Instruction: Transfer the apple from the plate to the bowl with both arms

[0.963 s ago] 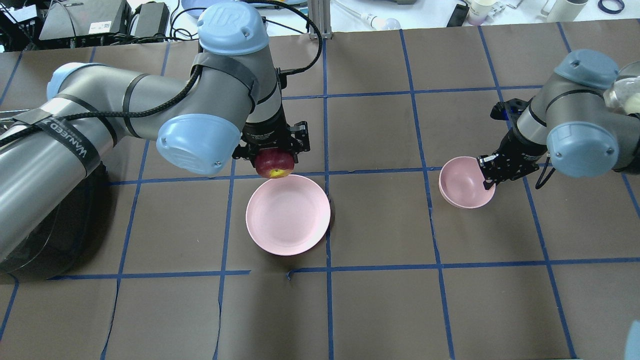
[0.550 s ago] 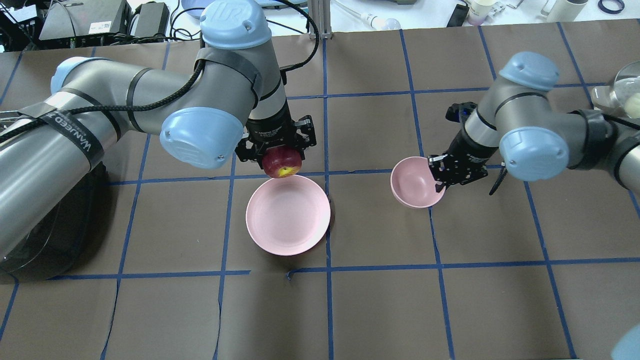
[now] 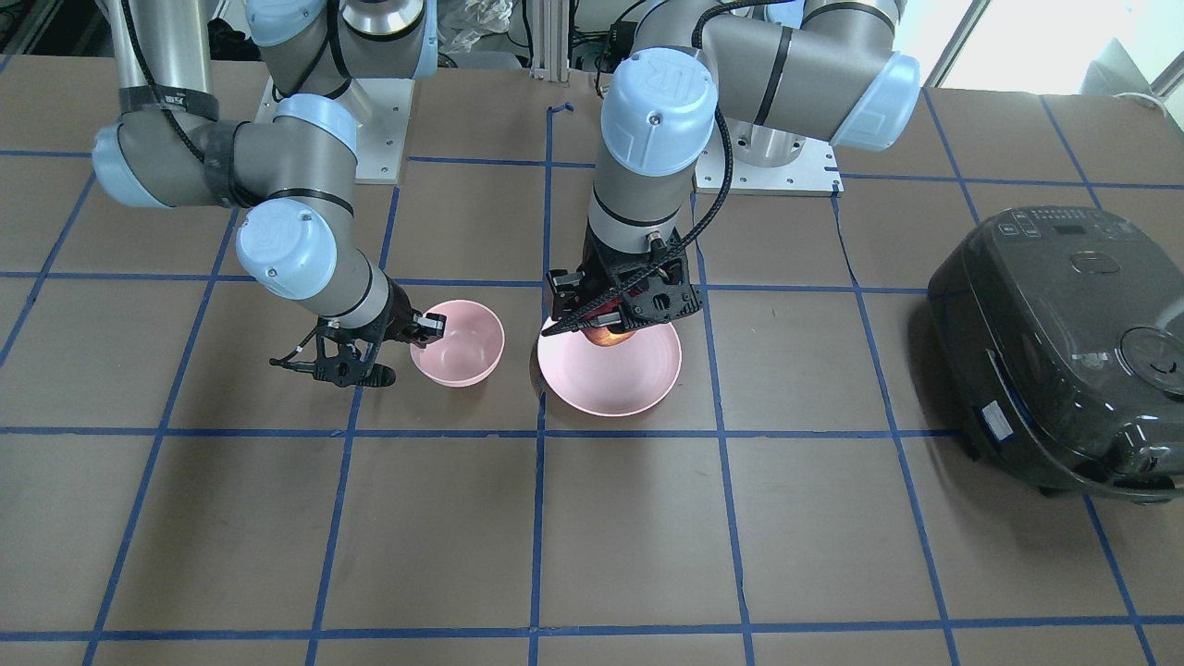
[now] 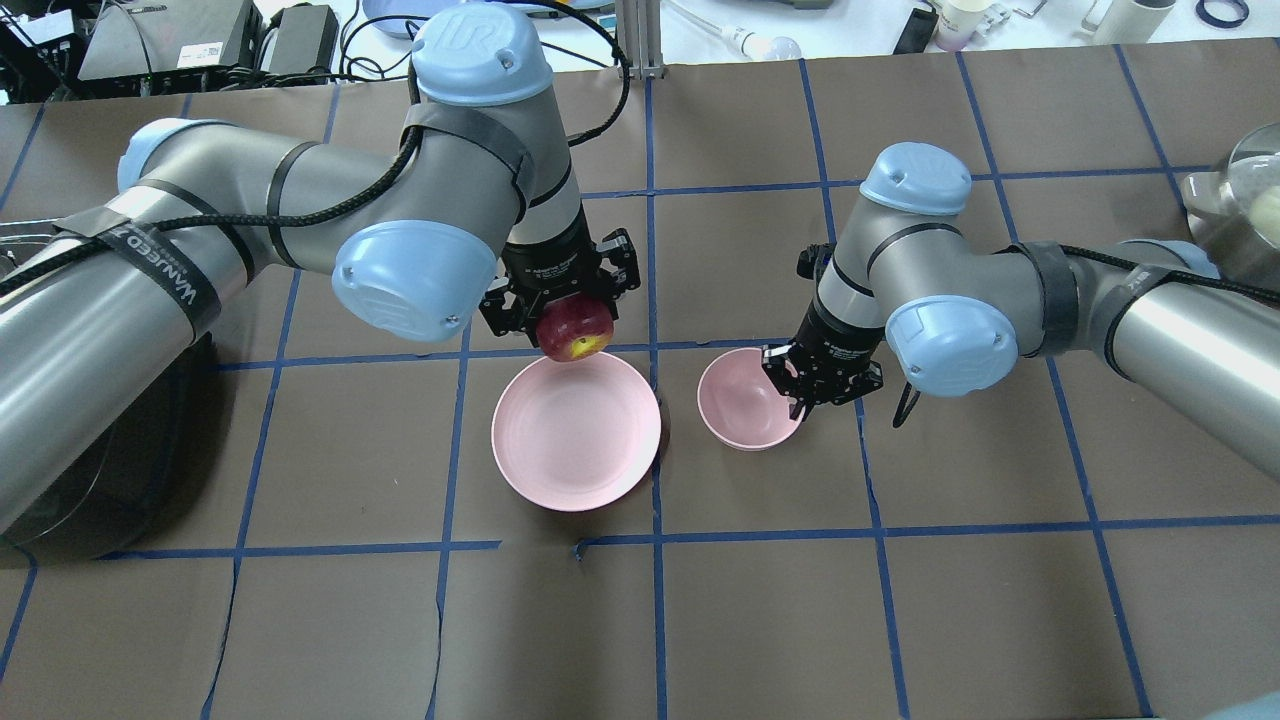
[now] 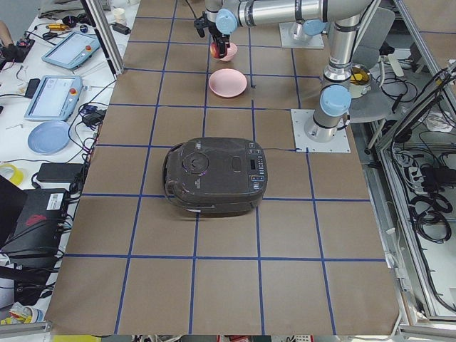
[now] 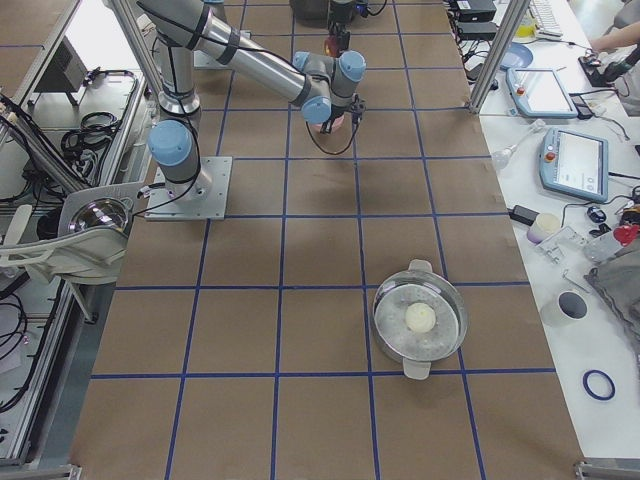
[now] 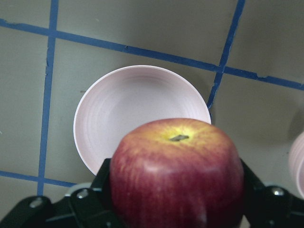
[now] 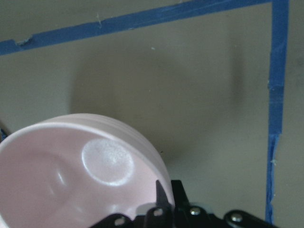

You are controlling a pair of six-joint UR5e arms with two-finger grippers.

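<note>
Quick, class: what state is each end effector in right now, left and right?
Left end effector: closed, holding the apple.
Right end effector: closed on the rim of the bowl.

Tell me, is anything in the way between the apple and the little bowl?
No, nothing visible. The left claw holds the apple over the plate's edge, and the right claw holds the empty bowl right beside the plate, with only bare table between them.

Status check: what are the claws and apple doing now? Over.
Left gripper shut on apple, above plate. Right gripper shut on bowl rim, beside plate. Nothing between apple and bowl.
</note>
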